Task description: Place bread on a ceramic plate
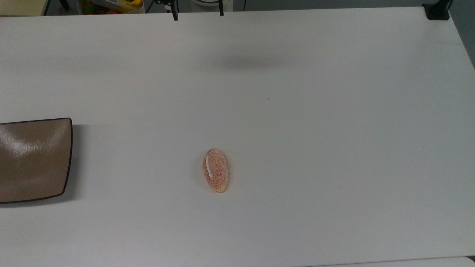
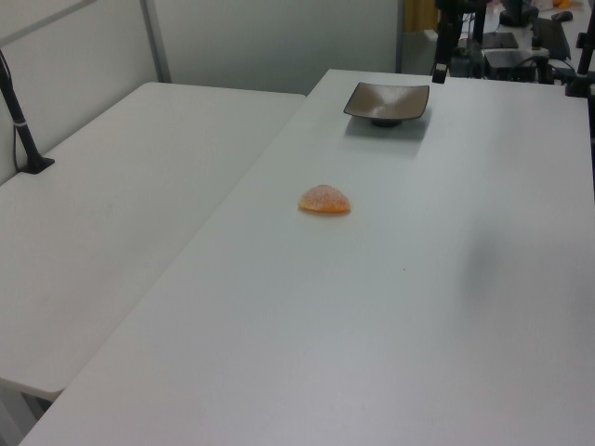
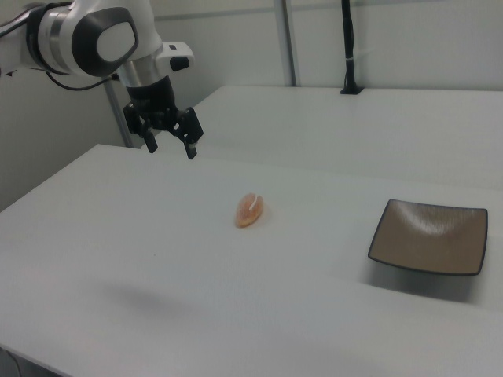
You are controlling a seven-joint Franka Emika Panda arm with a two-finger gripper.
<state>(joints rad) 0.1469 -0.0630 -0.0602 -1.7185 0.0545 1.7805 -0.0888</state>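
The bread [image 1: 215, 170] is a small oval orange-pink bun with a white streak, lying alone near the middle of the white table [image 1: 334, 148]. It appears too in the left view [image 2: 325, 200] and the right view [image 3: 251, 210]. The ceramic plate [image 1: 33, 159], glossy brown and square, sits at the top view's left edge, well apart from the bun; it holds nothing [image 2: 388, 100] [image 3: 428, 236]. My gripper [image 3: 169, 145] hangs open and empty above the table, up and to the right view's left of the bun.
A second white table [image 2: 112, 204] adjoins along the left view's left, with a black pole [image 2: 23, 121] on it. A black clamp [image 1: 438, 11] grips the table's corner. A bin of colourful items [image 1: 111, 5] stands beyond the far edge.
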